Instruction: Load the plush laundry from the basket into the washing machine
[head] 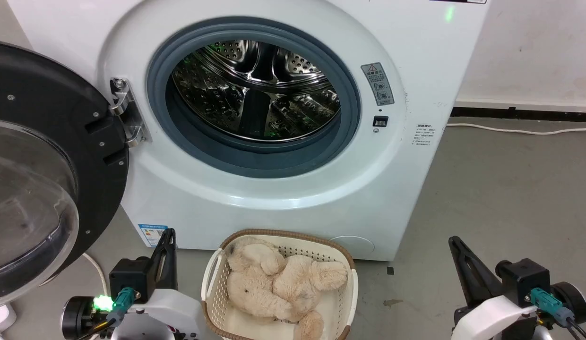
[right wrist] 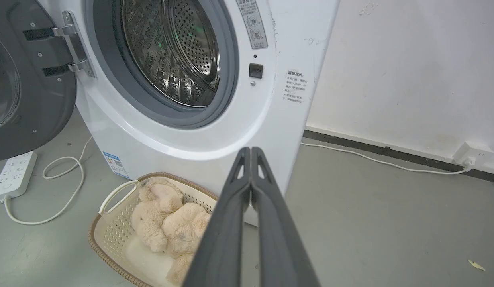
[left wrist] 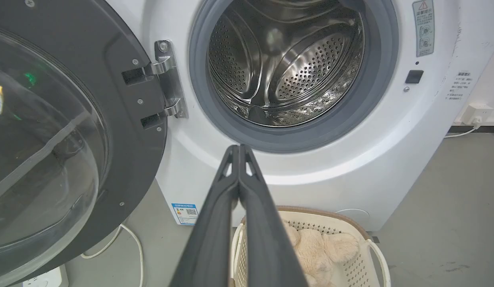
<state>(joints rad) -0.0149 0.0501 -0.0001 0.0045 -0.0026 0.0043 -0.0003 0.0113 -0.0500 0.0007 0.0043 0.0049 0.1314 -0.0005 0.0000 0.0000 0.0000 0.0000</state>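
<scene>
The shaggy cream-beige plush laundry (head: 279, 283) (right wrist: 167, 223) (left wrist: 322, 251) lies curled inside the basket (head: 217, 276) (right wrist: 111, 227) (left wrist: 374, 251), which stands on the floor just in front of the washing machine (head: 416, 85) (left wrist: 215, 175) (right wrist: 179, 139). The machine's steel drum (head: 255, 89) is bare and its black-framed glass door (head: 42, 156) hangs wide to the left. My left gripper (head: 169, 232) (left wrist: 239, 146) is shut and holds nothing, left of the basket. My right gripper (head: 452, 240) (right wrist: 250, 149) is shut with nothing in it, off to the basket's right.
A white power strip (right wrist: 14, 173) and looping cable (right wrist: 67, 187) lie on the grey floor under the door. Another white cable (head: 520, 130) runs along the wall base to a socket (right wrist: 472, 153). Bare floor stretches to the machine's right.
</scene>
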